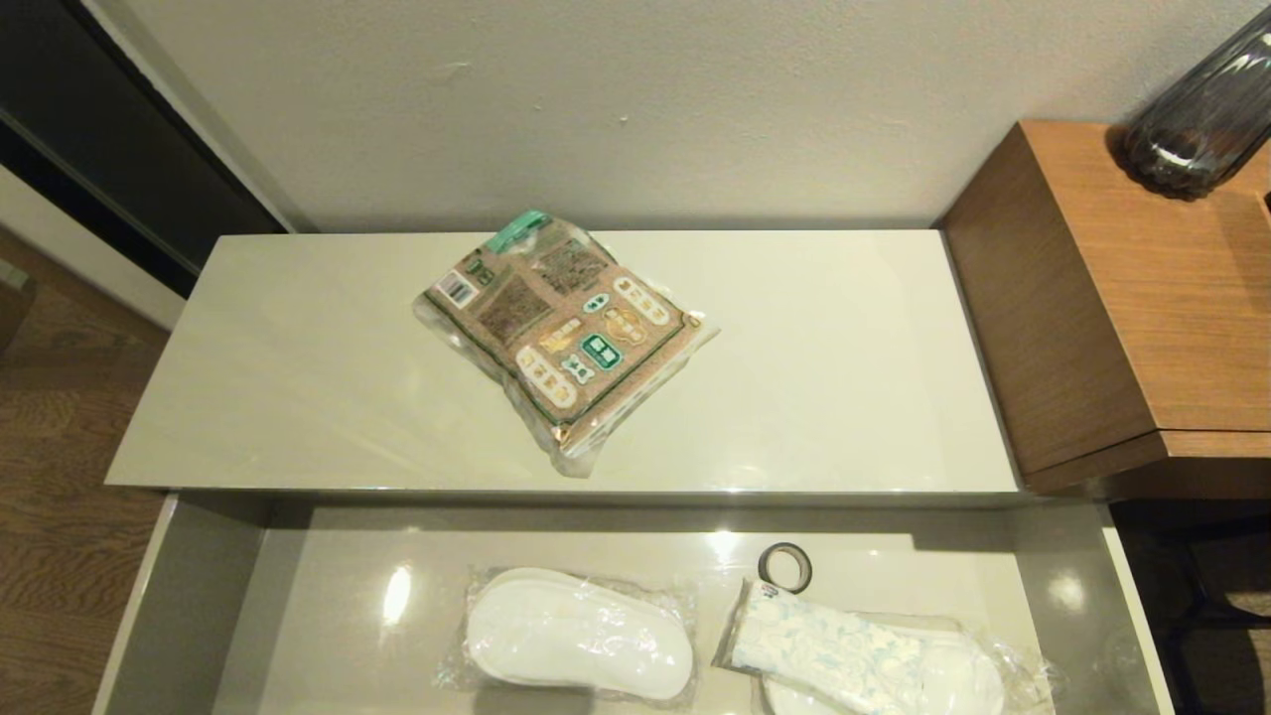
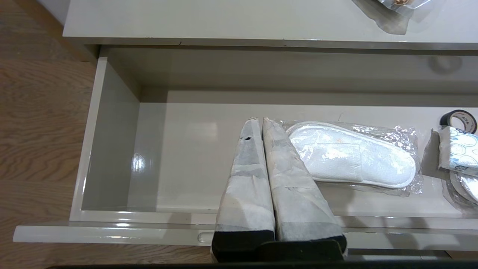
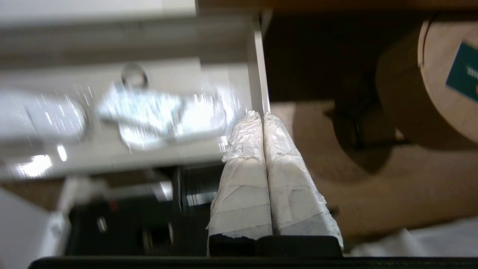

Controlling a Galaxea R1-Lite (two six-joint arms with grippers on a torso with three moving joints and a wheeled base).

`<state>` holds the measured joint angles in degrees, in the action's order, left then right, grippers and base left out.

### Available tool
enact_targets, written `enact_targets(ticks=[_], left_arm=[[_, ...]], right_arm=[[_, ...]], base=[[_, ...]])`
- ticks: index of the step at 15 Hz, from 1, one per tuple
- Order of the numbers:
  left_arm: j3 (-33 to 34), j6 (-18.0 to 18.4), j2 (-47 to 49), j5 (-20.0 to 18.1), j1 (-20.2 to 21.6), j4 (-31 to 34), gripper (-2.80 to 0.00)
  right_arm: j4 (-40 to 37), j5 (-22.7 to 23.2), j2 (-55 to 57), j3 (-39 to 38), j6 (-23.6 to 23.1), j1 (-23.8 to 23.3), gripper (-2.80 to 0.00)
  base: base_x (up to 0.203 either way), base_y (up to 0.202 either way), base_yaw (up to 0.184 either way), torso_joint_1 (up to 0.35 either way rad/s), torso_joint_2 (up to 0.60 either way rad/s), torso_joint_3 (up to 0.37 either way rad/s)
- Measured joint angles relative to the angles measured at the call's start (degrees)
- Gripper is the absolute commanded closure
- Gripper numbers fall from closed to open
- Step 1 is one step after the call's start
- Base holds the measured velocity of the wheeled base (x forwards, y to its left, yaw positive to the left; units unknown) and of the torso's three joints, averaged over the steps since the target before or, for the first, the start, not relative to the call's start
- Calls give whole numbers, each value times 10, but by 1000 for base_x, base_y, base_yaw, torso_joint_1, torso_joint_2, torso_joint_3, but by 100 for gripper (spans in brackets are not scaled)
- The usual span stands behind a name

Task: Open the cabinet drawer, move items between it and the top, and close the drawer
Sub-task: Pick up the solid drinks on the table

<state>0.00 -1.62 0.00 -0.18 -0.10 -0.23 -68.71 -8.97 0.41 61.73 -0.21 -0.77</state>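
Drawer (image 1: 189,596) stood pulled out below the top's (image 1: 298,397) front edge. Brown-and-green packet (image 1: 564,333) lay on the top, mid-slab, skewed, its lower corner almost at the front edge. White patterned pack (image 1: 844,650) sat in the drawer toward its right end, partly over a bagged slipper (image 1: 978,675); tape ring (image 1: 785,567) just behind it, second bagged slipper (image 1: 576,631) mid-drawer.

Left gripper (image 2: 260,120) was closed, empty, hanging over the drawer's front rim beside the middle slipper. Right gripper (image 3: 259,114) was closed, empty, off the drawer's right end wall (image 3: 261,82), view motion-blurred.

My read: the pack looked like the next pick. Open before descending, come straight down on the pack's free end so the slipper bag isn't pinched too.

Room: drawer's left half bare, top bare on both sides of the packet. Wooden unit (image 1: 1112,298) hemmed in the right end.
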Motion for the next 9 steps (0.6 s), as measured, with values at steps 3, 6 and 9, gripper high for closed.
enact_targets(ticks=[3,6,9], left_arm=[[0,0,0,0,0,0,0],[0,0,0,0,0,0,0],[0,0,0,0,0,0,0]], right_arm=[[156,4,-4,-66,18,0,0],[299,13,-5,-137,20,0,0],[415,34,-5,-246,15,0,0]], base=[[0,0,0,0,0,0],[0,0,0,0,0,0],[0,0,0,0,0,0]])
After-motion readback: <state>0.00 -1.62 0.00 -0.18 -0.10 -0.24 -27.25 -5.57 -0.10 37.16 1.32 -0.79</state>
